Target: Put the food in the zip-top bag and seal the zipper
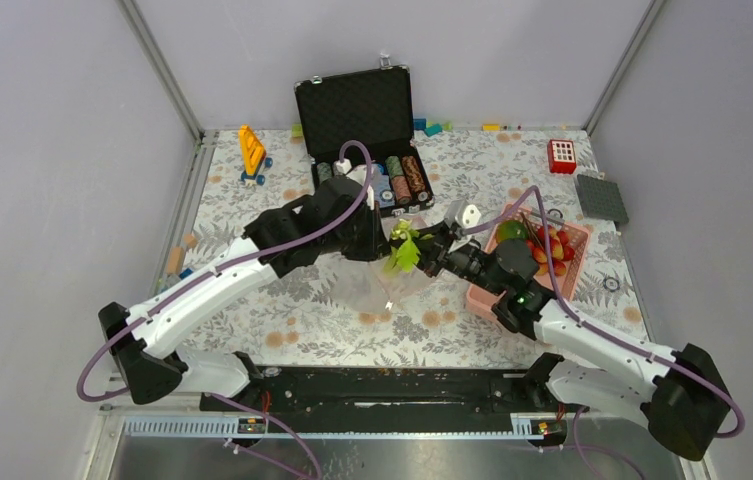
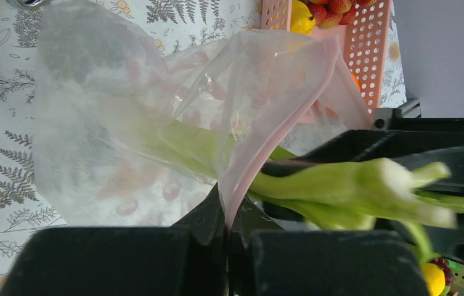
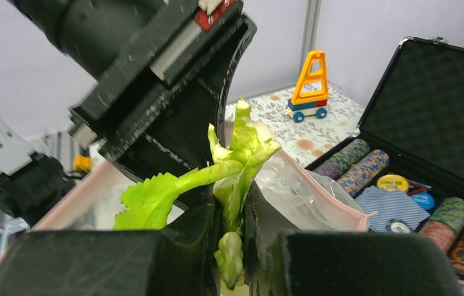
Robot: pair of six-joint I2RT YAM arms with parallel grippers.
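Note:
The clear zip-top bag hangs open above the table centre, also in the left wrist view. My left gripper is shut on its pink zipper strip. My right gripper is shut on the pale-green celery stalk, whose lower end reaches into the bag's mouth. In the top view the celery's leaves stick up between the two grippers. Lemon, orange, green fruit and red pieces lie in the pink basket.
The pink slatted basket stands right of the bag. An open black case with stacked poker chips stands behind. A yellow toy, a red block and a grey plate sit at the back.

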